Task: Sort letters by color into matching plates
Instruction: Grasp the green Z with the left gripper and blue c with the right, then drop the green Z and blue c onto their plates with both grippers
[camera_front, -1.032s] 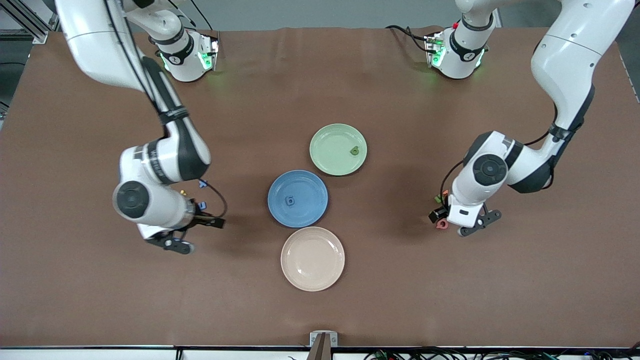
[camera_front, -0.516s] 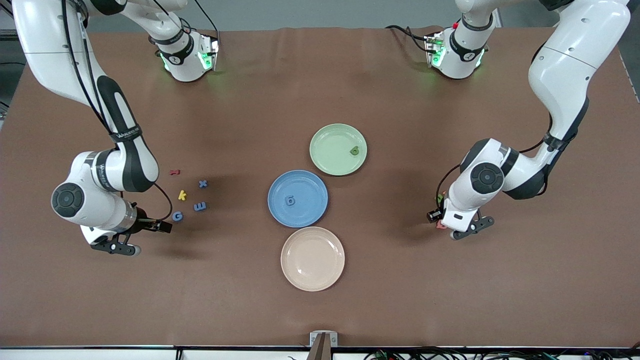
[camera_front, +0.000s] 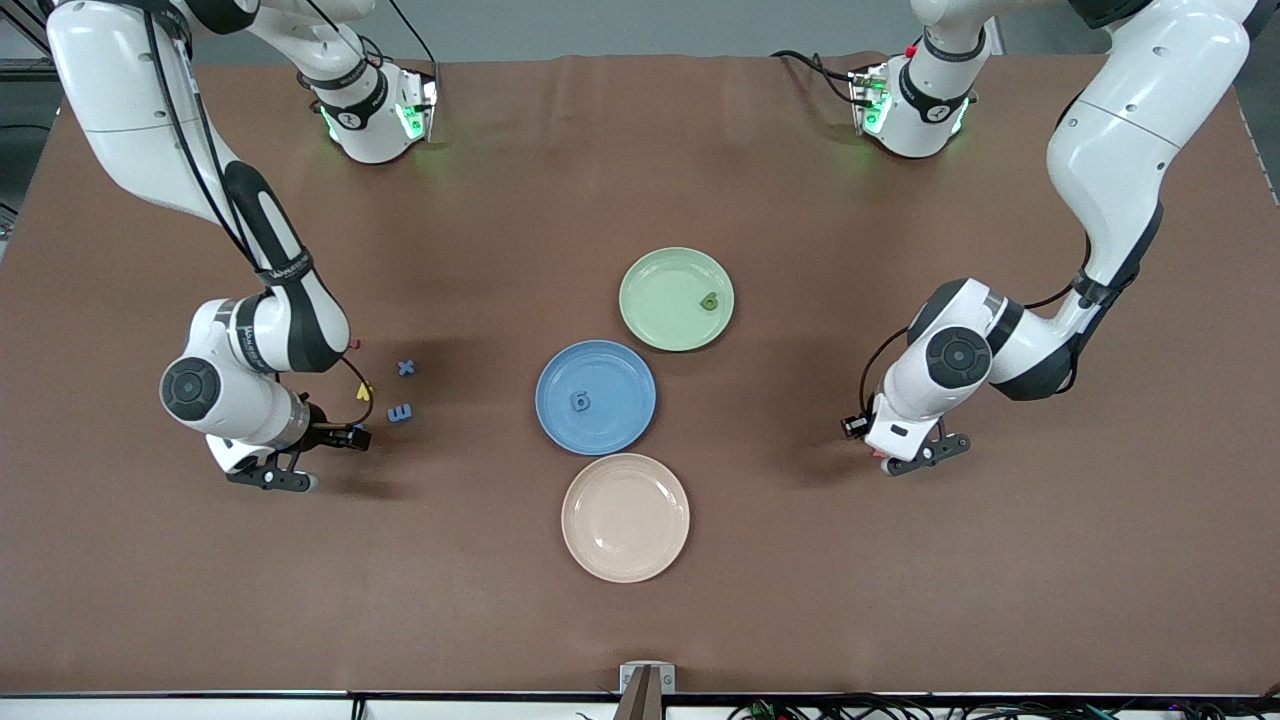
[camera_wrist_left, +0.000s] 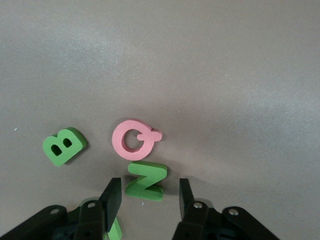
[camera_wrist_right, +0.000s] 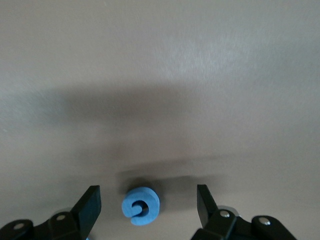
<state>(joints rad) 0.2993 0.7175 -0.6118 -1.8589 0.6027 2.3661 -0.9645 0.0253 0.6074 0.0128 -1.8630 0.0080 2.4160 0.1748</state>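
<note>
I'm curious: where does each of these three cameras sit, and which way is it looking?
Front view: high across the table, facing the robots; it shows both whole arms, the left hand, the right hand and the blue plate.
Left wrist view: on the left arm's wrist, looking down past its fingers at the N, Q and B.
Right wrist view: on the right arm's wrist, looking down between its open fingers at the G.
Shared: the front view shows both hands, whose fingers show in the wrist views.

cream plate (camera_front: 625, 517): nearest front camera | yellow k (camera_front: 363, 391): flat on table (camera_front: 640, 150) | pink Q (camera_wrist_left: 134, 139): flat
</note>
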